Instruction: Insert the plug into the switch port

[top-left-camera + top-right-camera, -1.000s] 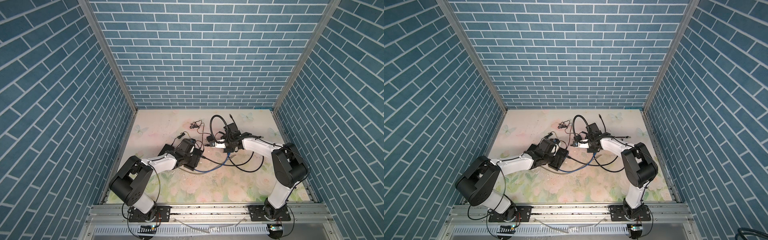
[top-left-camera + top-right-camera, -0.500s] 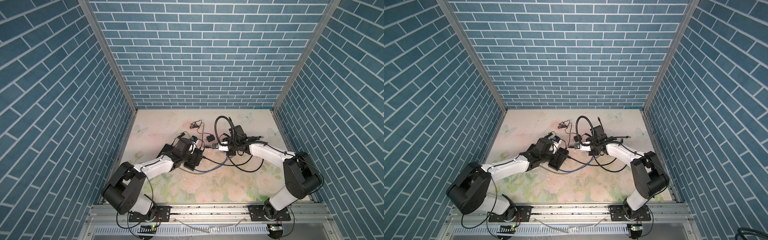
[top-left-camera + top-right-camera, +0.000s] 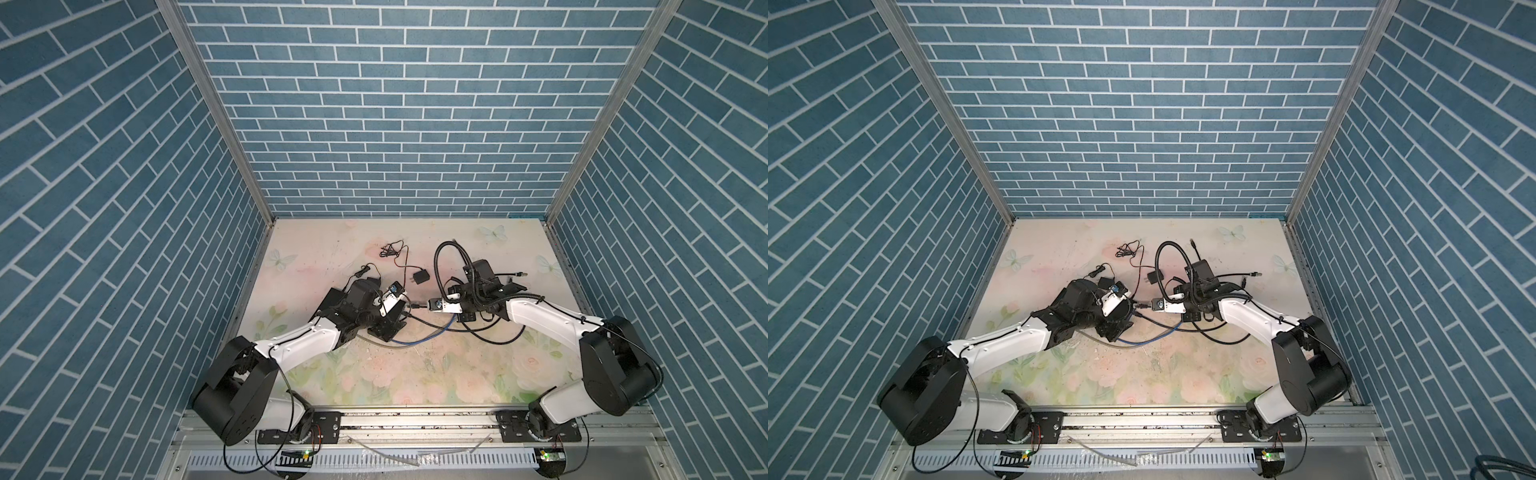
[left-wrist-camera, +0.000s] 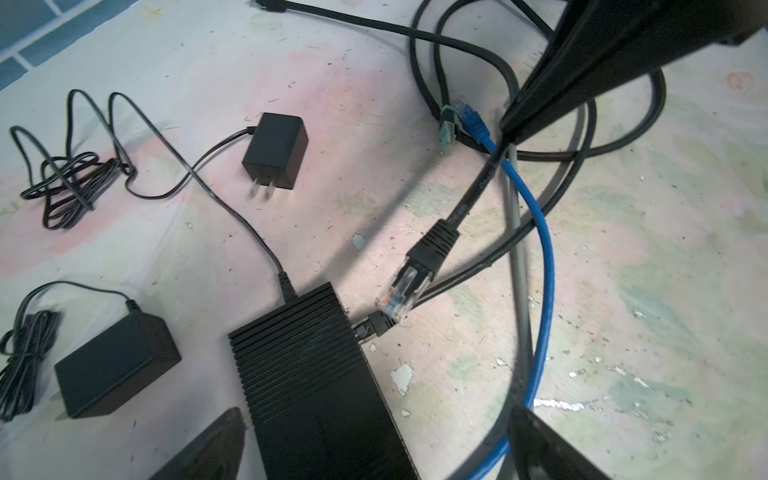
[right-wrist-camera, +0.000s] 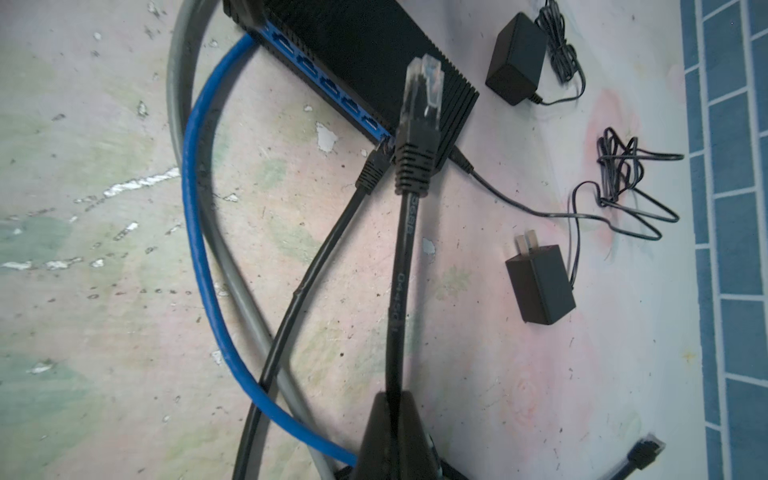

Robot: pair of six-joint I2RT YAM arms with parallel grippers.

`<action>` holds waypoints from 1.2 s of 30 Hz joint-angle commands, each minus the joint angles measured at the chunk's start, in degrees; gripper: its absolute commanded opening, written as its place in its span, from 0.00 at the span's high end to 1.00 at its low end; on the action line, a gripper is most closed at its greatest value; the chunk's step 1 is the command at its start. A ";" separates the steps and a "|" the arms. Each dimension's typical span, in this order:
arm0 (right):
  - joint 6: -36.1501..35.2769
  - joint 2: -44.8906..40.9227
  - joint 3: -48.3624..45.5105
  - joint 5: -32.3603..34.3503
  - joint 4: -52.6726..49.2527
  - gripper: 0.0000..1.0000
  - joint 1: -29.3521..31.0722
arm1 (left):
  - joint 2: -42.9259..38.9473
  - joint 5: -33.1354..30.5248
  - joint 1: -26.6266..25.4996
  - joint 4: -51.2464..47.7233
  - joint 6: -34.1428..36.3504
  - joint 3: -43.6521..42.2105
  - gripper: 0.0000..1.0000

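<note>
Left tool has opened wide astride the switch; right tool pinches the cable, plug aimed lengthwise at it.

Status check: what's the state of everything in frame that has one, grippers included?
left gripper: open
right gripper: shut on the black Ethernet cable
held RJ45 plug: in the air, not inserted
network switch: flat on the table, several ports empty
second black plug: seated in the switch's end port
blue plug: loose on the table
small power adapter: unplugged, prongs bare
large power adapter: lying loose
</note>
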 commanded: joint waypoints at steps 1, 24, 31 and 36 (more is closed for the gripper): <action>-3.61 -2.34 -2.12 -2.42 -1.46 1.00 0.59 | 0.77 2.80 0.04 -1.79 4.23 2.26 0.02; -6.78 -6.13 -3.15 -3.06 -3.72 1.00 1.72 | 5.55 10.70 -0.68 -8.47 10.78 9.30 0.35; -6.82 -6.68 -3.28 -3.22 -3.74 1.00 1.72 | 7.20 10.96 -0.66 -9.54 11.42 10.86 0.59; -6.91 -6.77 -3.28 -3.35 -3.81 1.00 1.72 | 7.33 11.29 -0.74 -9.29 11.63 11.42 0.60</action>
